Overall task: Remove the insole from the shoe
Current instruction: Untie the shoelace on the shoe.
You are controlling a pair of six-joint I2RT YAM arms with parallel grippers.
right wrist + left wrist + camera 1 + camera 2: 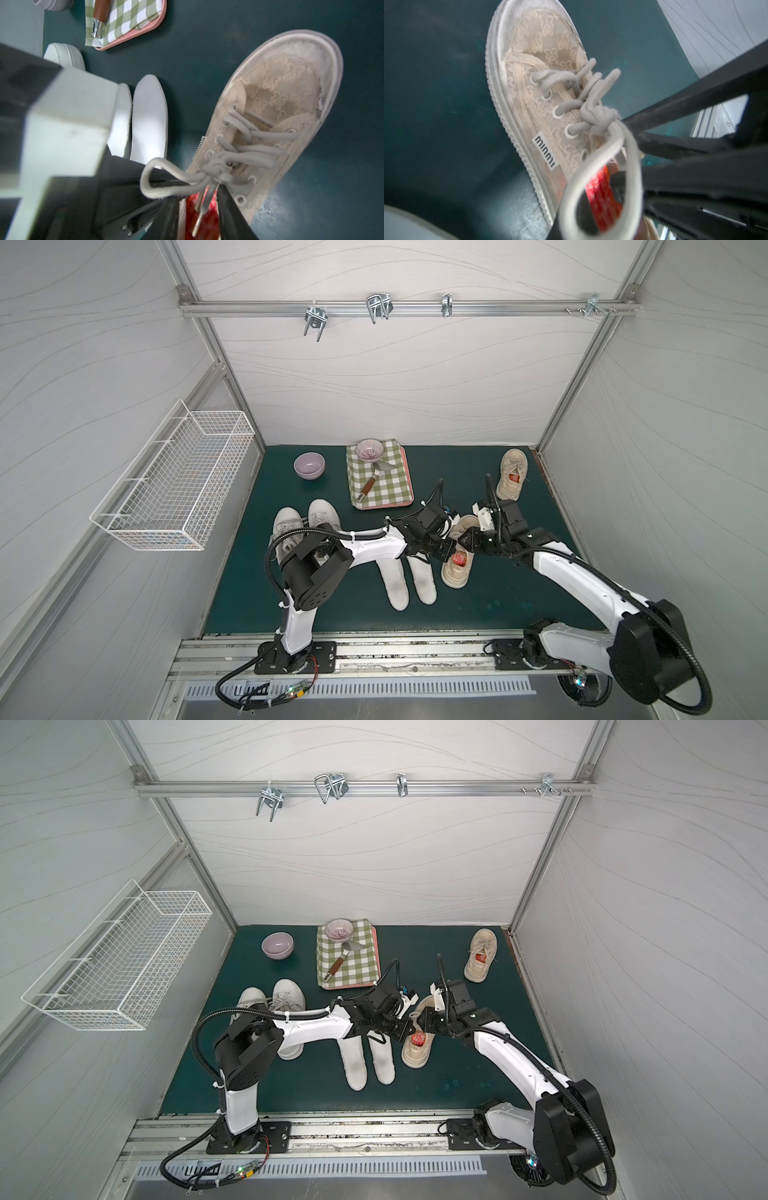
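The beige lace shoe (456, 576) (415, 1056) lies mid-mat with its toe toward the back, and the red insole (459, 559) (417, 1040) is inside it. My left gripper (449, 553) (409, 1032) is shut at the left rim of the shoe's opening and appears to pinch the side wall. My right gripper (464, 540) (422, 1021) reaches to the laced end of the opening. In the right wrist view its jaws (200, 218) stand apart, with the red insole (211, 226) and a lace end between them. The left wrist view shows the shoe (546, 52) and insole (602, 199) through a lace loop.
Two white insoles (397, 585) (424, 580) lie just left of the shoe. A pair of white shoes (305, 522) sits under the left arm. A second beige shoe (513, 475) is at the back right. A tray with a checked cloth (380, 477) and a bowl (309, 465) stand behind.
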